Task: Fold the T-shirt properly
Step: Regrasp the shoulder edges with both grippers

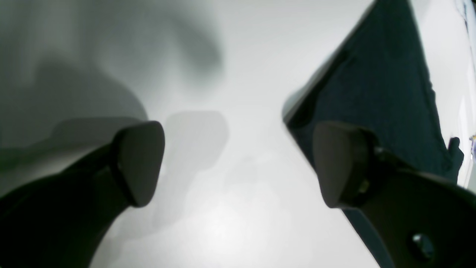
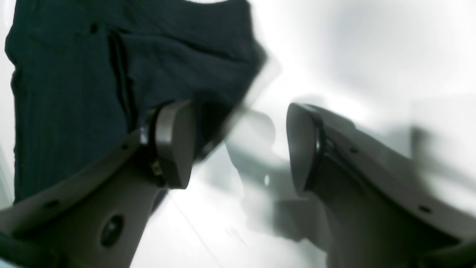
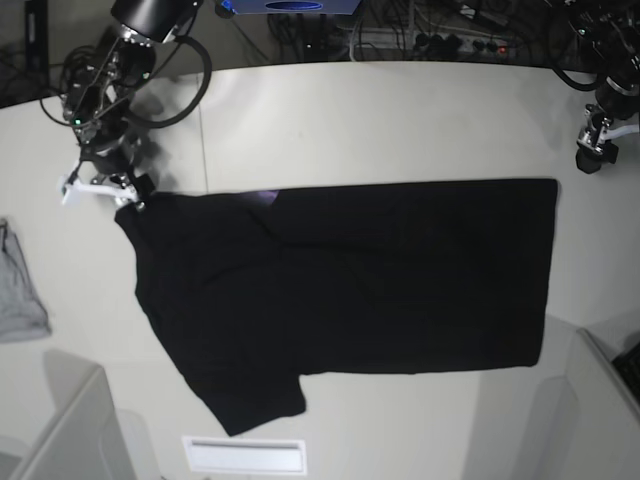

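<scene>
The black T-shirt (image 3: 360, 280) lies folded in half lengthwise on the white table (image 3: 400, 110), plain side up, with a small purple patch showing at its top edge. My right gripper (image 3: 100, 188) hovers at the shirt's upper left corner. In the right wrist view it (image 2: 238, 145) is open with nothing between the fingers, and the shirt (image 2: 74, 74) lies behind the left finger. My left gripper (image 3: 597, 152) is just beyond the shirt's upper right corner. In the left wrist view it (image 1: 238, 163) stands open over bare table, the shirt's edge (image 1: 379, 85) beside its right finger.
A small light-grey garment (image 3: 20, 295) lies at the table's left edge. A white label plate (image 3: 245, 455) sits at the front edge below the sleeve. Cables (image 3: 440, 40) and a blue box (image 3: 290, 6) run along the back. Grey panels stand at both front corners.
</scene>
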`<state>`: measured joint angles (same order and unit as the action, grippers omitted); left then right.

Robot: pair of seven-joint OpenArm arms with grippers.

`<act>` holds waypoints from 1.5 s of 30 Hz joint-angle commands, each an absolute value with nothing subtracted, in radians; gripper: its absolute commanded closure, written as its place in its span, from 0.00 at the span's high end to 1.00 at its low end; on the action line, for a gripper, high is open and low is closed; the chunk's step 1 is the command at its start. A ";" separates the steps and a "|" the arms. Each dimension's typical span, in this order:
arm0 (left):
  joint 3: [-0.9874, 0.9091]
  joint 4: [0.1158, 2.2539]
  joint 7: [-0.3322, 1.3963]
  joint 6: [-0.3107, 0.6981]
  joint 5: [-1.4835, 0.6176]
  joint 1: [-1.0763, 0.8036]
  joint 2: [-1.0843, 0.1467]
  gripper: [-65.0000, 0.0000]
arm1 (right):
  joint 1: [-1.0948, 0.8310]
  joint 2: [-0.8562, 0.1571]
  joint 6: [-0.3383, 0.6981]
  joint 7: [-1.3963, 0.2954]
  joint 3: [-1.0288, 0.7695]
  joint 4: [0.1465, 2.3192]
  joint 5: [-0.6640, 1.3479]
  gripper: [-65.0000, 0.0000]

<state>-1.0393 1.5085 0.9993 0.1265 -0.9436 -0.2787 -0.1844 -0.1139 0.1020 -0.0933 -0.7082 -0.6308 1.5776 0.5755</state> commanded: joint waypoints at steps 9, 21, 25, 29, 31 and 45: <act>-0.986 1.518 0.978 0.131 -0.958 -0.243 -0.211 0.94 | -0.041 0.094 -0.090 -0.719 -0.628 1.532 0.573 0.56; -0.863 1.443 0.977 0.131 -0.855 -0.096 -0.208 0.94 | -0.039 0.094 -0.030 -0.719 -0.627 1.483 0.573 0.55; -0.825 1.440 0.977 0.131 -0.854 -0.064 -0.208 0.94 | -0.039 0.094 -0.030 -0.719 -0.627 1.483 0.573 0.55; -0.800 1.434 0.977 0.130 -0.854 -0.050 -0.206 0.94 | -0.038 0.094 -0.030 -0.719 -0.627 1.481 0.573 0.55; -0.800 1.422 0.977 0.130 -0.854 -0.042 -0.206 0.94 | -0.038 0.094 -0.030 -0.717 -0.627 1.481 0.573 0.55; -0.800 1.328 0.977 0.130 -0.854 -0.015 -0.206 0.56 | -0.018 0.094 -0.028 -0.717 -0.634 1.469 0.576 0.27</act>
<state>-0.7994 1.3178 0.9668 0.1337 -0.8516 -0.0181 -0.1936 -0.0235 0.0971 -0.0219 -0.7071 -0.6342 1.4624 0.5758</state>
